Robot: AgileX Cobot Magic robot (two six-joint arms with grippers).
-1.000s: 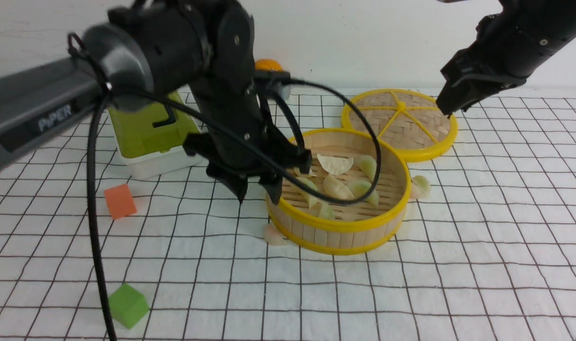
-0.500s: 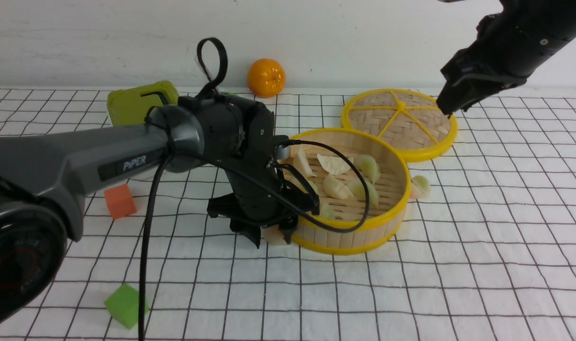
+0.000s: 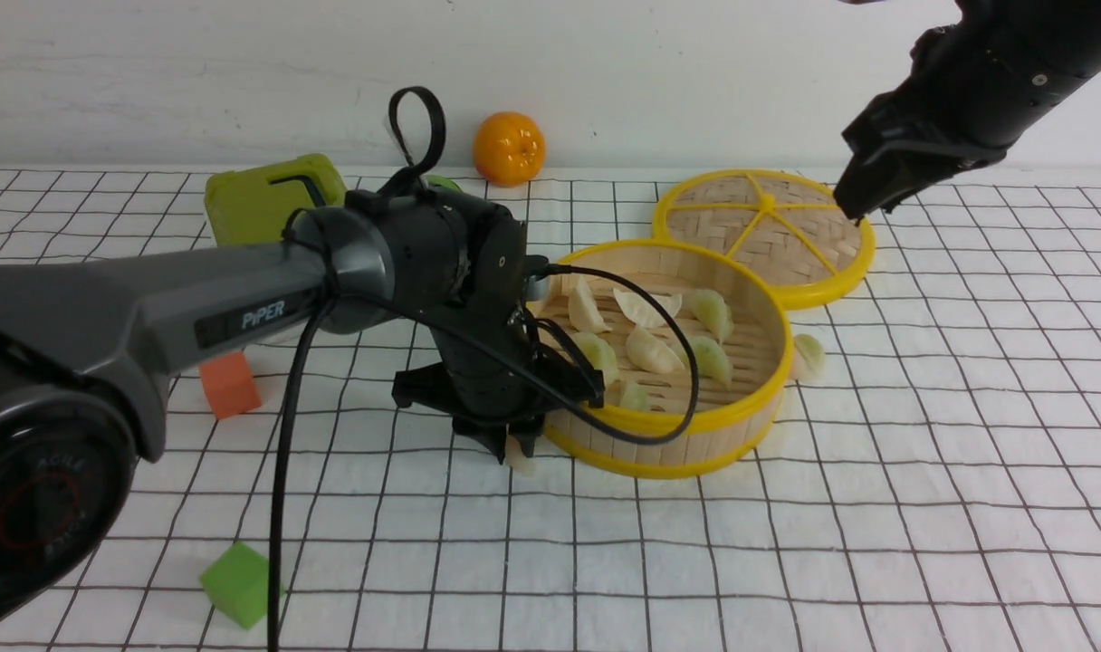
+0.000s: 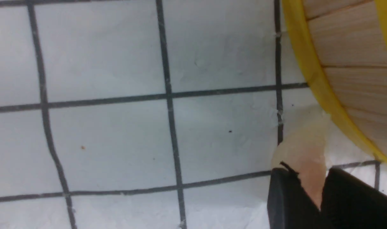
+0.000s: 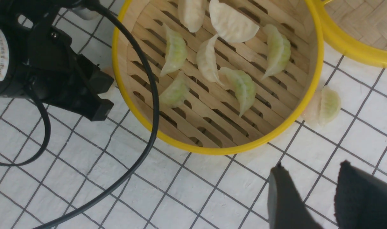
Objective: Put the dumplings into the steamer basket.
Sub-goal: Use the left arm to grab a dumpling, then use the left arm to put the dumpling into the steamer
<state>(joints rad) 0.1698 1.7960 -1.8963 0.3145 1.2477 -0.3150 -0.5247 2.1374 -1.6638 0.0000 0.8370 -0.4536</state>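
The left gripper [image 3: 512,447] pinches a dumpling [image 4: 311,156] on the table just beside the steamer basket [image 3: 666,449], presumably to lift it in, while the right gripper [image 5: 308,190] waits spread (keeping clear, I'd guess).

The steamer basket [image 3: 668,453], round and slatted with yellow rims, is sitting upright just beside the left hand [image 3: 507,444]. Inside it, across its floor, seven crescent dumplings [image 3: 652,351] are lying scattered, three whitish and four tinged pale green. One pinkish, pale-edged dumpling [image 4: 308,156] is resting on the counter between the left hand's fingertips, close to the basket's lower rim. Beyond the basket from that hand, a pinkish dumpling [image 5: 312,108] and a greenish dumpling [image 5: 329,105] are lying together.
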